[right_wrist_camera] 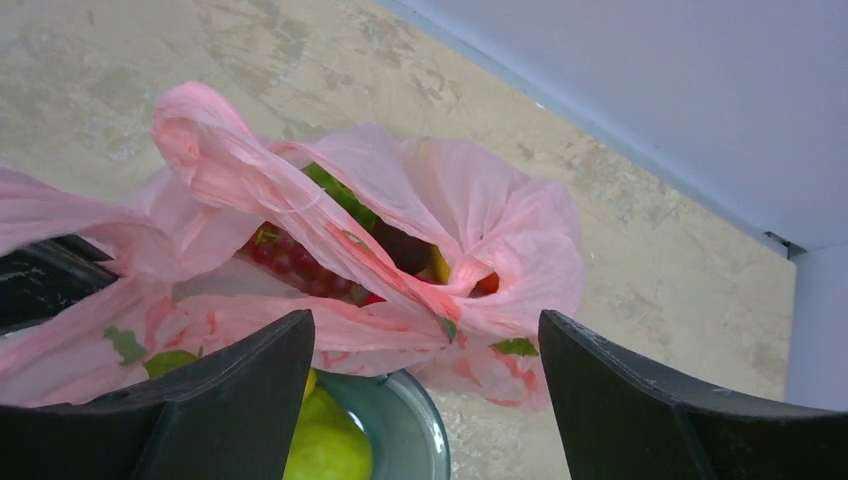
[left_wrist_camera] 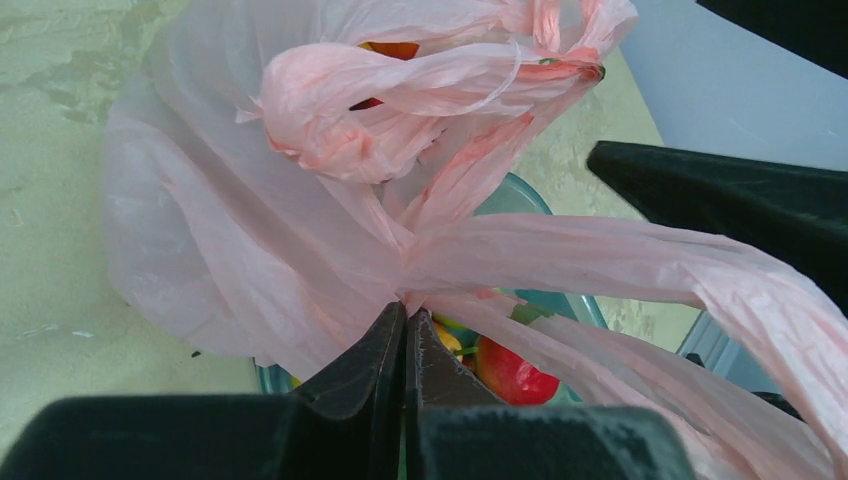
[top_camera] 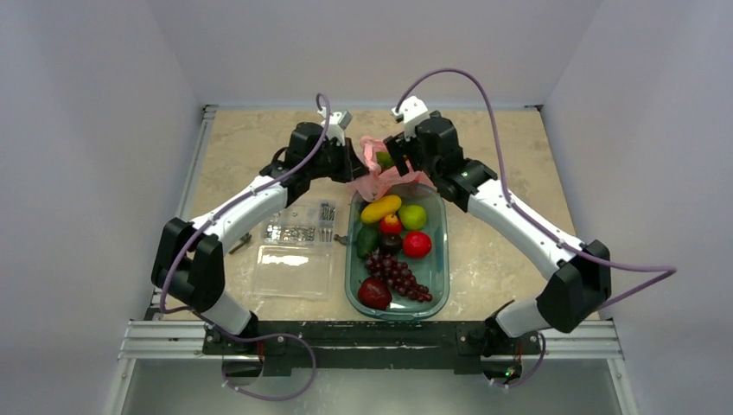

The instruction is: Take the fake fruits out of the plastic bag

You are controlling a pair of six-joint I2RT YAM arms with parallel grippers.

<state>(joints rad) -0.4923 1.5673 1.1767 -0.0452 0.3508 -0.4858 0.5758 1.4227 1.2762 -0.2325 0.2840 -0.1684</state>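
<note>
While the left fingers clamped the pink plastic bag over the green tray, the right fingers were spread wide, holding nothing lol.

A case lies left of the tray, the plastic bag at its far end.
</note>
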